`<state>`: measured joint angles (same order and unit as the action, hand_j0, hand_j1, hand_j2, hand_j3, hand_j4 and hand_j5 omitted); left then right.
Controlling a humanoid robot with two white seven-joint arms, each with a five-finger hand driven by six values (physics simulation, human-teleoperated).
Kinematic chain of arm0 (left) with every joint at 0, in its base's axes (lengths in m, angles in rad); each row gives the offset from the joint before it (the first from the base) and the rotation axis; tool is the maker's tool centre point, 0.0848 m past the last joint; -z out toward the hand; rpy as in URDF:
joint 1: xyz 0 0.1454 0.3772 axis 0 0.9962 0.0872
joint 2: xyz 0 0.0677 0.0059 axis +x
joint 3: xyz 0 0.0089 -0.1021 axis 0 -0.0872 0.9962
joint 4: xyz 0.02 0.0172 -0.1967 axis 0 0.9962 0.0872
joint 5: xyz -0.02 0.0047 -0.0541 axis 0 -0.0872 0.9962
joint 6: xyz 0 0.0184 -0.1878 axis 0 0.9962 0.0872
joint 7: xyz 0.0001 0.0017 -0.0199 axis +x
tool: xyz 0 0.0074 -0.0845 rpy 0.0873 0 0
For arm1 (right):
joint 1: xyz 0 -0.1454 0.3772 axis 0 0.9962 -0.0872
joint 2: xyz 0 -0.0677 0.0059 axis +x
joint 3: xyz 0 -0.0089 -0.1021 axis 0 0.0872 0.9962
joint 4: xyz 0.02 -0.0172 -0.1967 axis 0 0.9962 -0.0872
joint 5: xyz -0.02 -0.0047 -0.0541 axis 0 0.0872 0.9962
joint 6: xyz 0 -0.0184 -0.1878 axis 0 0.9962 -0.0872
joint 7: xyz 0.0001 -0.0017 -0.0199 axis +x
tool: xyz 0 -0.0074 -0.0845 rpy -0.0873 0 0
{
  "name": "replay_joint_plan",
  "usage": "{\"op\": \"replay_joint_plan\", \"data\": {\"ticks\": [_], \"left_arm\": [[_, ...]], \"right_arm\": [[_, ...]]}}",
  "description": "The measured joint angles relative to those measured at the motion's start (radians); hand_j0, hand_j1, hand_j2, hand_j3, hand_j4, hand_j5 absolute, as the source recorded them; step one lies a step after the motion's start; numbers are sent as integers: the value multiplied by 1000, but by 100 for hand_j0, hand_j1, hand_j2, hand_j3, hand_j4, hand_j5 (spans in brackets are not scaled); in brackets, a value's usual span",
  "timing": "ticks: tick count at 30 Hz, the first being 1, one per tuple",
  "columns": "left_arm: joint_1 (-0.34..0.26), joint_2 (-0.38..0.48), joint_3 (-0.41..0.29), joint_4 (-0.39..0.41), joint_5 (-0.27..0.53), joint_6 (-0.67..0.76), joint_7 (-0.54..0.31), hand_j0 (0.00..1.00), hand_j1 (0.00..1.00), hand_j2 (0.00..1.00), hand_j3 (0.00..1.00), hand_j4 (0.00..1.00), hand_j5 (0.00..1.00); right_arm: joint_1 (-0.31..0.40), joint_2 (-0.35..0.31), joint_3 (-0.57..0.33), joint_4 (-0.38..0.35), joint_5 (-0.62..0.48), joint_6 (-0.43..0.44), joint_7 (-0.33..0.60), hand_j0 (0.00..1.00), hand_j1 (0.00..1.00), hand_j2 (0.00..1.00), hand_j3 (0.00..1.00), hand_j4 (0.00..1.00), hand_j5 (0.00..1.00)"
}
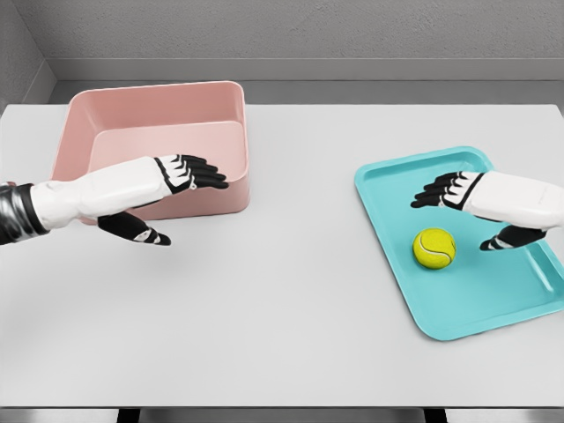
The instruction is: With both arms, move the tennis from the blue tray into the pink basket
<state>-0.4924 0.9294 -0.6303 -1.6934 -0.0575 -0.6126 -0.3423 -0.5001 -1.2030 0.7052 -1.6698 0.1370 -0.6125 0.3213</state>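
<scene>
A yellow-green tennis ball [434, 248] lies on the blue tray [392, 185] at the right of the table. My right hand [465, 217] hovers over the tray just above and right of the ball, fingers spread and thumb down, holding nothing. The pink basket [150, 110] stands at the back left. In front of the basket's near wall my left hand [181, 198] hangs open, its fingers pointing right and its thumb lower down. Neither hand touches the ball.
The white table [282, 291] runs from the basket to the tray. A grey wall stands behind the table's far edge.
</scene>
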Motion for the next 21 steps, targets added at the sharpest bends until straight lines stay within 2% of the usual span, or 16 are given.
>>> {"op": "replay_joint_plan", "data": {"ticks": [7,14,17,21], "left_arm": [[6,1,1,1,10,0,0,100,100,100,100,100,100],[14,6,1,2,13,0,0,100,100,100,100,100,100],[23,35,2,3,22,0,0,100,100,100,100,100,100],[25,63,3,3,34,0,2,100,100,100,100,100,100]], "right_arm": [[2,3,4,-2,-3,0,-5,100,100,100,100,100,100],[2,31,50,8,-1,0,4,100,100,100,100,100,100],[2,49,61,29,0,0,12,100,100,100,100,100,100],[-3,65,64,96,0,0,15,100,100,100,100,100,100]]}}
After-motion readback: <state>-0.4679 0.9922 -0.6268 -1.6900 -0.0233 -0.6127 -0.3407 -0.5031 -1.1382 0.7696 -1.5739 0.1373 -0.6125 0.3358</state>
